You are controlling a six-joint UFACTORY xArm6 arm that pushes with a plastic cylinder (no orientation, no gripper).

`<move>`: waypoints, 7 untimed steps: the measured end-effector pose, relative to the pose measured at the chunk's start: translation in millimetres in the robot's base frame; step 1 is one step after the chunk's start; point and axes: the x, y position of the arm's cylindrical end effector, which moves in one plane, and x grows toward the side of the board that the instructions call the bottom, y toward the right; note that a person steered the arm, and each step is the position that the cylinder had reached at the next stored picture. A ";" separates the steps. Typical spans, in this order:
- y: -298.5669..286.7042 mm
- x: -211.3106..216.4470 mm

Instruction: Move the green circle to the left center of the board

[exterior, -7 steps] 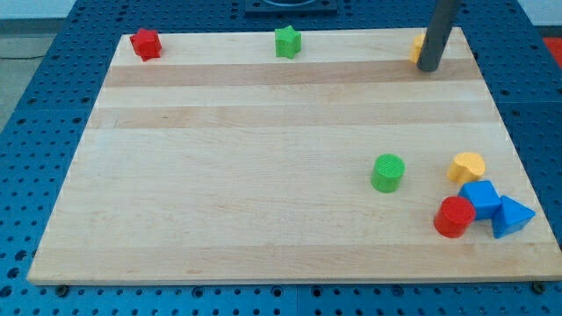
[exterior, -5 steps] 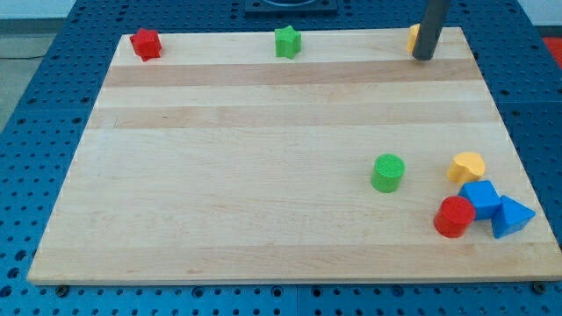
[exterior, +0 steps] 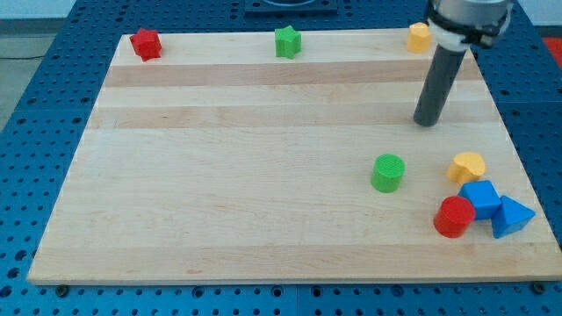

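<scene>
The green circle (exterior: pixel 387 172) lies flat on the wooden board (exterior: pixel 263 175), right of centre and toward the view's bottom. My tip (exterior: pixel 426 123) rests on the board above and to the right of the green circle, with a clear gap between them. The rod rises from the tip to the view's top right.
A red star-like block (exterior: pixel 146 43) and a green star (exterior: pixel 287 41) sit along the board's top edge, with a yellow block (exterior: pixel 419 37) at top right. At lower right cluster a yellow block (exterior: pixel 467 166), a blue cube (exterior: pixel 480 198), a blue triangle (exterior: pixel 512 216) and a red cylinder (exterior: pixel 454 217).
My tip has moved down the view from beside the yellow block at the top edge toward the green circle. The yellow block is now fully uncovered. No block has moved.
</scene>
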 end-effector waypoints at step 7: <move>-190.3 106.8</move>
